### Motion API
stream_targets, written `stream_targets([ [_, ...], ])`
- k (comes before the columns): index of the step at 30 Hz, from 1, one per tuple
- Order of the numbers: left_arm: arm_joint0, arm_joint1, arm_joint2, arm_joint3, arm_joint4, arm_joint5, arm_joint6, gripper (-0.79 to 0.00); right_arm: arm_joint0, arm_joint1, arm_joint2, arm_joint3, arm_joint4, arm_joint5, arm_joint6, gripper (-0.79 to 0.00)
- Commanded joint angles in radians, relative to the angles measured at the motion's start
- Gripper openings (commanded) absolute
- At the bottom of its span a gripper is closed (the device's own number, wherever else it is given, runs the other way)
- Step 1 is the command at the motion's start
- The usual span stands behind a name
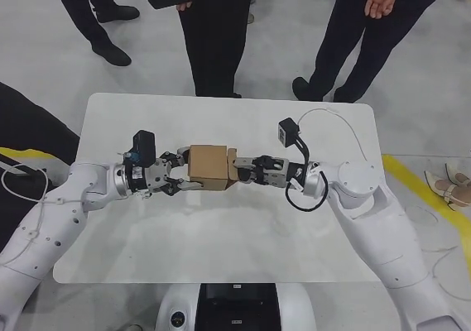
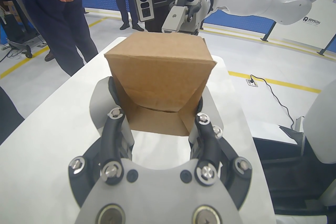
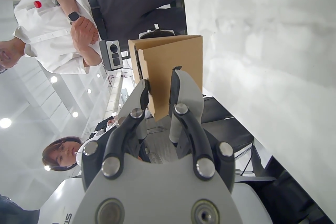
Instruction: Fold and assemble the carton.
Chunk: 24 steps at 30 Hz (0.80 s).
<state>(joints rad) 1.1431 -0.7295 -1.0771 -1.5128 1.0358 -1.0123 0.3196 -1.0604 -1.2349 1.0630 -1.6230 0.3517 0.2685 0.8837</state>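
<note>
Centrally, carton held between left tool, right tool.

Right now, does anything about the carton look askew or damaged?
No damage shows. The carton is held between left pincer and right pincer; the end at the left one gapes open, flaps squeezed inward.

The carton was plain brown, the counter plain white, and the left hand and the right hand were light grey with black links and, seemingly, black finger pads.
</note>
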Motion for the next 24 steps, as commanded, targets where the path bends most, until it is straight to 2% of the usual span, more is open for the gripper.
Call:
stream_targets([
  [1,-0.002,-0.003,0.001,0.001,0.0,0.0,-0.004,-0.585,0.003,0.0,-0.007,-0.003,-0.008,0.004,-0.005,-0.656],
  [24,-0.01,-0.033,-0.012,0.03,0.041,0.021,-0.06,-0.566,0.019,-0.005,-0.057,-0.044,-0.039,0.065,-0.099,-0.659],
])
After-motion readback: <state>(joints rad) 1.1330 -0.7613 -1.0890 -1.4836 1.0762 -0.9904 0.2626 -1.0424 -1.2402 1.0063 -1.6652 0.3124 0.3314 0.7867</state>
